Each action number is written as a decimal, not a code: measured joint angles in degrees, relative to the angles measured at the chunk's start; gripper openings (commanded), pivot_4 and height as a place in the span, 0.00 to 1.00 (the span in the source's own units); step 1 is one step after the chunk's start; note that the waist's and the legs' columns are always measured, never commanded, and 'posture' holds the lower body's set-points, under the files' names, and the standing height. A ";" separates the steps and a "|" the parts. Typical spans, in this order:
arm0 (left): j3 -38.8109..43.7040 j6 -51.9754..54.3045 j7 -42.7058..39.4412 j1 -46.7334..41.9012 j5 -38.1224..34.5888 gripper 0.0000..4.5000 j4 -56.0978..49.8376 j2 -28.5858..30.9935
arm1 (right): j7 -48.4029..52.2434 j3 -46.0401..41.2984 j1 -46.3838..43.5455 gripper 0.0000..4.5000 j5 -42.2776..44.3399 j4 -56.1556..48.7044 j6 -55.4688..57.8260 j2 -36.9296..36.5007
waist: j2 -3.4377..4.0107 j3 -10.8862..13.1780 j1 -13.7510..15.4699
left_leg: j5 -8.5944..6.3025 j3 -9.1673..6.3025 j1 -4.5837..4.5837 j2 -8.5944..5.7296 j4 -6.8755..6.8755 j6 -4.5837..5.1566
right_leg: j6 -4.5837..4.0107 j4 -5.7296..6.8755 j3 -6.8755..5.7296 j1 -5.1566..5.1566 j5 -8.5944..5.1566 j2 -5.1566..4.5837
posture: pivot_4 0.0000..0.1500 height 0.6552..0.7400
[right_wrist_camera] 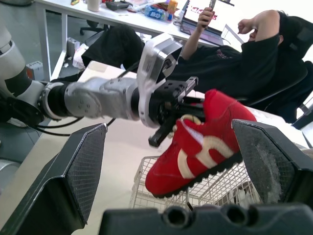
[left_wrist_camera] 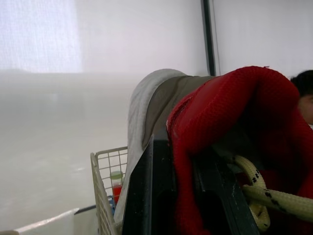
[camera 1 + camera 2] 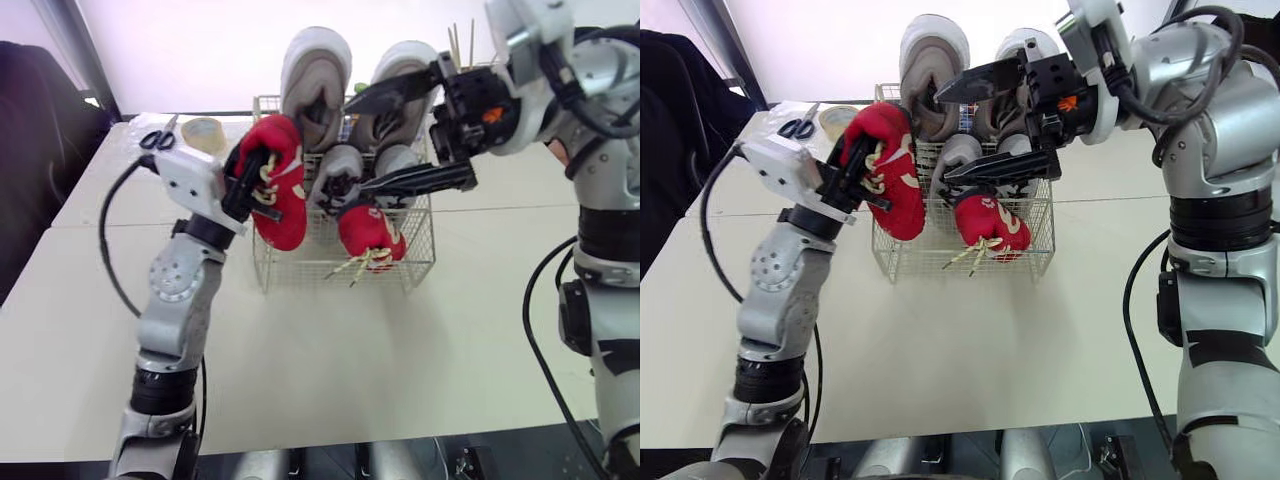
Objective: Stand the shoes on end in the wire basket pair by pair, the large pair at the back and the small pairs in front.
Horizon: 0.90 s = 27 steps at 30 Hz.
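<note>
Where the left fingers [image 3: 245,185] close, they are clamped on a red fabric toddler shoe with cream laces and a black sole [image 3: 287,200], one finger pushed down inside its opening and the other against the outside, away from the laces. That shoe hangs toe down at the front left corner of the white wire basket [image 3: 300,268], its upper part above the rim; whether it touches the wire cannot be told.

The right fingers [image 3: 400,180] are spread wide apart and hold nothing. They reach in from the robot's right, one finger over the tall shoes at the back and the other level with the basket's middle.

Inside the basket, two large grey and white shoes [image 3: 315,70] stand on end along the back, rising well above the rim. Just in front of them stand two smaller grey shoes [image 3: 342,165], side by side. A second red shoe with cream laces [image 3: 372,232] sits in the front right part, its lace ends poking out through the front wire.

The basket rests on a pale bench [image 3: 330,350]. Near the bench's far left corner lie black-handled scissors [image 3: 158,138] and a roll of clear tape [image 3: 203,132], close to each other and apart from the basket. Beyond the bench a person in a black top [image 1: 234,63] sits holding a phone.
</note>
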 measured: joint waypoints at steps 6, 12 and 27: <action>-2.90 -9.93 -0.77 0.24 5.57 0.01 5.55 -3.44 | -0.35 -0.84 0.71 1.00 0.55 -1.10 0.91 -1.88 | 0.00 -0.02 0.82 | -0.02 0.00 0.01 -0.01 0.07 0.04 | 0.00 -0.01 0.00 0.05 0.00 -0.03 | 1.00 1.00; -5.30 -16.13 -0.45 1.98 8.85 0.01 8.76 -7.20 | -0.73 -1.06 2.03 1.00 0.76 -1.34 1.15 -1.97 | 0.01 -0.03 1.41 | -0.03 0.00 0.01 -0.01 0.11 0.06 | -0.02 -0.01 -0.01 0.08 -0.01 -0.06 | 1.00 1.00; -7.43 -21.18 3.07 4.94 12.33 0.01 13.50 -13.82 | -0.77 -1.07 2.19 1.00 1.10 -1.66 1.08 -2.06 | 0.02 -0.07 1.45 | -0.03 0.00 0.03 -0.01 0.14 0.07 | -0.04 -0.03 -0.03 0.13 -0.02 -0.06 | 1.00 1.00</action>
